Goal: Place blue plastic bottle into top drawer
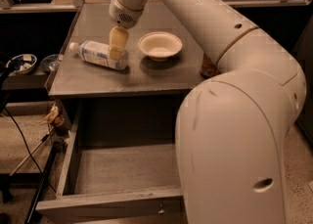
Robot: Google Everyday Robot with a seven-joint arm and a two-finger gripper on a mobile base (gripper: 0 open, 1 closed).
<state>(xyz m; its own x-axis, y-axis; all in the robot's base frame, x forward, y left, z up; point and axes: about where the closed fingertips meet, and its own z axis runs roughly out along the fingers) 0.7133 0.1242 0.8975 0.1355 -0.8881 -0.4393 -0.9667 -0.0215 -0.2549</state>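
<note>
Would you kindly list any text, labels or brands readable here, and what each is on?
No text can be read.
Label on the blue plastic bottle: print too blurred to read.
Red can: mostly hidden, nothing legible.
The end effector, over the bottle's base end: no markings visible.

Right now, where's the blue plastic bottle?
Camera view: the blue plastic bottle lies on the counter left of the white bowl, gripper at its right end.

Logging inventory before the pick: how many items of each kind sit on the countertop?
Bottles: 1, the blue plastic bottle, lying down with the gripper at it.
Bowls: 1, the white bowl.
Cans: 1, the soda can, partly behind the arm.
Total: 3.
</note>
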